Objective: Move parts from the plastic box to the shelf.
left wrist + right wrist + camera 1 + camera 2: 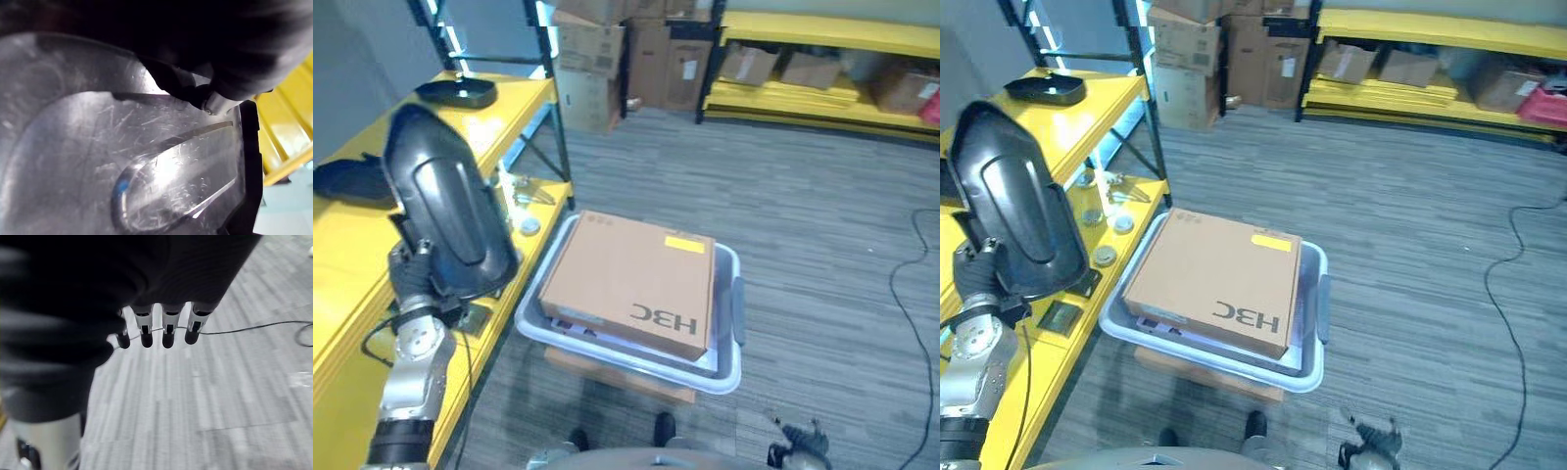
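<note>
The left hand has its fingers curled round the lower edge of a large black moulded part, gripping low so the shell stands upright and clears the yellow shelf edge just beside it. Beyond the fingers, two more black parts lie on the shelf's top board. Well away on the floor side, the plastic box carries a cardboard carton. The right hand hangs above the floor, fingers straight and empty.

Glossy black part, brown carton (yellow label), grey-white plastic box, yellow shelf
</note>
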{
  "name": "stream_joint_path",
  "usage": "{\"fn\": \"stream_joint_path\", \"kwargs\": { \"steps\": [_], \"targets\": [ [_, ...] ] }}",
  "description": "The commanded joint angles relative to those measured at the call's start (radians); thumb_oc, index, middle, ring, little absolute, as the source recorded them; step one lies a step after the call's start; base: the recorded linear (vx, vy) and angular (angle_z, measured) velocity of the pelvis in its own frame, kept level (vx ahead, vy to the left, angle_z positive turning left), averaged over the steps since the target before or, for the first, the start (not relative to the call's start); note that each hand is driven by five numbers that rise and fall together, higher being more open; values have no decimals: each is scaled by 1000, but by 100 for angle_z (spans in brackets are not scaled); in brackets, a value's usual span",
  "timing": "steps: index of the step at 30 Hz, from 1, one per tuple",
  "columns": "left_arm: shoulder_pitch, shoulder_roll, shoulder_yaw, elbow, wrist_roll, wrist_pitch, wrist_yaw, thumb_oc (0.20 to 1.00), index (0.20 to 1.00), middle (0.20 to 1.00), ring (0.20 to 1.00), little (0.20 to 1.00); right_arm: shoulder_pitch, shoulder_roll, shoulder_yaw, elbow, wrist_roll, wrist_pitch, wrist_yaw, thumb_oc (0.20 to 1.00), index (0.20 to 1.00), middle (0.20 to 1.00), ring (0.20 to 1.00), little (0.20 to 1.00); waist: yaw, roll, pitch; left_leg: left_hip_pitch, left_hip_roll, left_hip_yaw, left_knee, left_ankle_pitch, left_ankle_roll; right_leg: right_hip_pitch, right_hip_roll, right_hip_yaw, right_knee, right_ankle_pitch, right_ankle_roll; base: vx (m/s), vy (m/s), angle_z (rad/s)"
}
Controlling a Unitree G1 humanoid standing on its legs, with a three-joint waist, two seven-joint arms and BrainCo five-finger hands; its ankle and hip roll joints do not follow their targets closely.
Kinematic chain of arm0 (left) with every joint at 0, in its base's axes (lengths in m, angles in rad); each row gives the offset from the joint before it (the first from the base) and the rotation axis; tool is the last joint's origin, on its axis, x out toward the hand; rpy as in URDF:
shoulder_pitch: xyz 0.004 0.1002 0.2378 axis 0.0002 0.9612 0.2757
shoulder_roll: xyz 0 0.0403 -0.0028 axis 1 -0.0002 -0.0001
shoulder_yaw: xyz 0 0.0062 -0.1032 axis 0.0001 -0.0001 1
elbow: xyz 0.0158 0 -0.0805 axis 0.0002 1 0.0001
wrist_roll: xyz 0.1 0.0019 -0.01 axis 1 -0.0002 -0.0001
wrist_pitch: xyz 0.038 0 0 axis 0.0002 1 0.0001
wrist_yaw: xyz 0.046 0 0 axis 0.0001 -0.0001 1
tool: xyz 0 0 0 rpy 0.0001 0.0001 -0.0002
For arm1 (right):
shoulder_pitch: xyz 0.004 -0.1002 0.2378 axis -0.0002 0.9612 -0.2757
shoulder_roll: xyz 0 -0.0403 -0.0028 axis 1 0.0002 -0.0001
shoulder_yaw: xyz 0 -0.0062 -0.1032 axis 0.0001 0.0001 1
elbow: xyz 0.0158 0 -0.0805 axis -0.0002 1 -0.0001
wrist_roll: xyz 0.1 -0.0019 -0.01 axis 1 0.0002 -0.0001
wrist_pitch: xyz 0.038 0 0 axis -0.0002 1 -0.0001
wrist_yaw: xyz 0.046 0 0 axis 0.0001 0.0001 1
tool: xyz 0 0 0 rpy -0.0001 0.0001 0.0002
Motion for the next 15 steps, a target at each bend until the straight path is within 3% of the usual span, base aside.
{"fn": "stream_joint_path", "kwargs": {
  "steps": [1,4,7,9,12,15],
  "targets": [
    [-36,82,47,-96,25,-120,11,200,200,200,200,200,-24,-15,2,-1,-38,2,5,1000,1000,1000,1000,1000,26,-10,-29,-80,7,-65,76,-49,-10,26,-70,-14,68,-103,92,-69,96,31],
    [-10,107,85,-114,16,-119,20,200,200,200,200,200,-2,-2,59,46,-115,51,77,1000,1000,1000,1000,1000,48,1,-23,-93,-15,-127,62,-43,3,13,-75,-1,123,-139,93,-55,61,33],
    [-18,121,80,-101,8,-132,19,200,200,200,200,200,4,9,84,109,-93,35,120,1000,1000,1000,1000,1000,48,8,-23,-107,-29,-198,50,-28,10,-8,-41,43,161,-173,75,-46,2,54],
    [-47,120,41,-59,20,-167,7,200,200,200,200,200,32,19,116,155,-28,25,171,1000,1000,1000,1000,1000,20,15,-20,-118,-57,-321,39,-6,11,-27,42,134,212,-225,32,-44,-28,147],
    [-81,112,8,-41,15,-161,47,200,200,200,200,200,7,22,167,223,-4,21,248,1000,1000,1000,1000,1000,39,18,-13,-150,-69,-383,43,19,-7,-47,74,121,233,-244,9,-138,-65,263],
    [-78,103,1,-38,8,-147,66,200,200,200,200,200,-27,12,199,282,-38,36,328,1000,1000,1000,1000,1000,63,20,3,-179,-66,-405,41,43,-23,-47,88,98,226,-248,-7,-127,-75,75]
  ]
}}
